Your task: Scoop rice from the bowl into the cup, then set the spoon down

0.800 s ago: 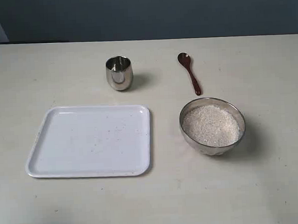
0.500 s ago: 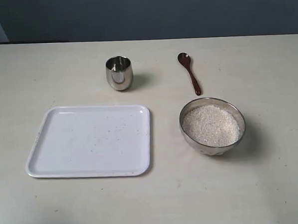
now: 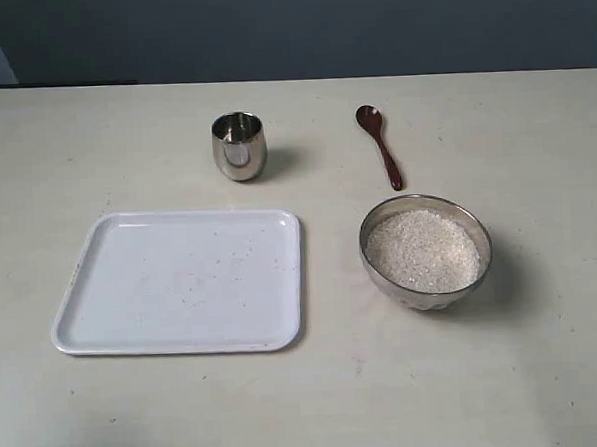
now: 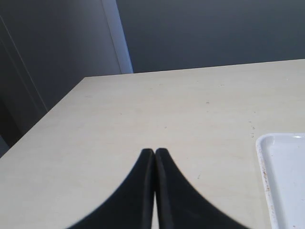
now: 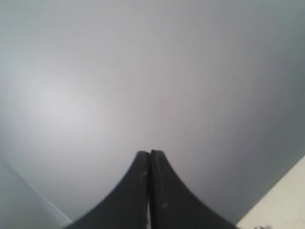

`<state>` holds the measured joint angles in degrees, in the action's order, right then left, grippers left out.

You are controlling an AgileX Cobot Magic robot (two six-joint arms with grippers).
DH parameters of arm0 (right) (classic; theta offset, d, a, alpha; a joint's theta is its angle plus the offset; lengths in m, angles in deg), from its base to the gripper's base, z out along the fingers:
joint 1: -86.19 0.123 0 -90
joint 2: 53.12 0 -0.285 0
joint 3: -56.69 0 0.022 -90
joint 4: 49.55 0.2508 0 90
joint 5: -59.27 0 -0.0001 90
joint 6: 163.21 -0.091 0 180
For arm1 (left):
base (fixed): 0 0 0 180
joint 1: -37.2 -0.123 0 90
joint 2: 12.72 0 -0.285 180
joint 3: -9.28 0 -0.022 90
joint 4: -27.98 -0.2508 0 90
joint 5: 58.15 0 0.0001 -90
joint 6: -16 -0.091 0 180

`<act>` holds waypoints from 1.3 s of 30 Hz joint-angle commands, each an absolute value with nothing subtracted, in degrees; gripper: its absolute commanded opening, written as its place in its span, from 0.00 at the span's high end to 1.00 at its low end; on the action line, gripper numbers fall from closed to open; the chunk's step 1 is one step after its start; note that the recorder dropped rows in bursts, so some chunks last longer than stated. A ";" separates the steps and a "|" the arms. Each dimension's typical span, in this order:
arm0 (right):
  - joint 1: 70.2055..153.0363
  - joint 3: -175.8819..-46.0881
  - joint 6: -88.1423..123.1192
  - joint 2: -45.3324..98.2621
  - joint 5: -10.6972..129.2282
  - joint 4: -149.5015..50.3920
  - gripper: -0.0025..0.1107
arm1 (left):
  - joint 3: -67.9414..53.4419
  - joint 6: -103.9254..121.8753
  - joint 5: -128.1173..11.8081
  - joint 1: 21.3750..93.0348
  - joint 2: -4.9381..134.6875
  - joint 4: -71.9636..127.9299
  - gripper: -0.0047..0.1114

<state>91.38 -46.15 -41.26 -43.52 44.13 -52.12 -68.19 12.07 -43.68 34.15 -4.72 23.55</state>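
Observation:
The wide steel bowl (image 3: 428, 292) stands at the right of the table, filled with white rice (image 3: 422, 249). Just behind it lies the dark wooden spoon (image 3: 380, 145), its oval end pointing away. The small steel cup (image 3: 238, 146) stands upright at the back, left of the spoon. Neither arm shows in the exterior view. My left gripper (image 4: 154, 151) is shut with nothing in it, above bare table near a tray corner. My right gripper (image 5: 150, 153) is shut and empty, facing a grey wall.
A white rectangular tray (image 3: 181, 281) lies at the front left, speckled with a few stray grains; its corner (image 4: 286, 176) also shows in the left wrist view. The cream table (image 3: 534, 131) ends at a dark wall behind.

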 commanded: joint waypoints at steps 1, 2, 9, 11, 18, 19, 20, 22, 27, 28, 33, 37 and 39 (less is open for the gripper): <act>91.52 -46.09 -48.90 -43.79 35.59 -53.53 0.98 | -67.94 12.31 -44.46 34.54 -4.94 23.36 0.96; 91.52 -46.09 -50.48 -43.79 33.26 -55.53 0.98 | -67.94 12.31 -44.46 34.54 -4.94 23.36 0.96; 91.52 -46.09 -60.54 -43.79 28.81 -67.13 0.98 | -67.94 12.31 -44.46 34.54 -4.94 23.36 0.96; 91.52 -46.51 -60.84 -43.79 28.65 -67.47 0.98 | -67.94 12.31 -44.46 34.54 -4.94 23.36 0.96; 91.52 -46.76 -62.83 -43.79 27.91 -61.08 0.98 | -67.94 12.31 -44.46 34.54 -4.94 23.36 0.96; 91.52 -47.02 -62.69 -43.79 27.23 -60.45 0.98 | -67.94 12.31 -44.46 34.54 -4.94 23.36 0.96; 91.52 -47.45 -62.69 -43.79 27.23 -60.45 0.98 | -67.94 12.31 -44.46 34.54 -4.94 23.36 0.96; 91.52 -48.94 -60.84 -43.79 27.20 -60.74 0.98 | -67.94 12.31 -44.46 34.54 -4.94 23.36 0.96; 91.52 -54.44 -50.75 -43.69 30.43 -63.49 0.98 | -67.94 12.31 -44.46 34.54 -4.94 23.36 0.96; 91.52 -55.94 -47.85 -43.69 32.21 -66.15 0.98 | -67.94 12.31 -44.46 34.54 -4.94 23.36 0.96; 91.52 -67.44 -53.70 -41.36 59.58 -81.39 0.98 | -67.94 12.31 -44.46 34.54 -4.94 23.36 0.96; 94.13 -75.49 -41.51 -35.18 72.16 -83.02 0.98 | -67.94 12.31 -44.46 34.54 -4.94 23.36 0.96; 95.95 -79.33 -30.76 -30.77 76.50 -76.92 0.98 | -67.94 12.31 -44.46 34.54 -4.94 23.36 0.96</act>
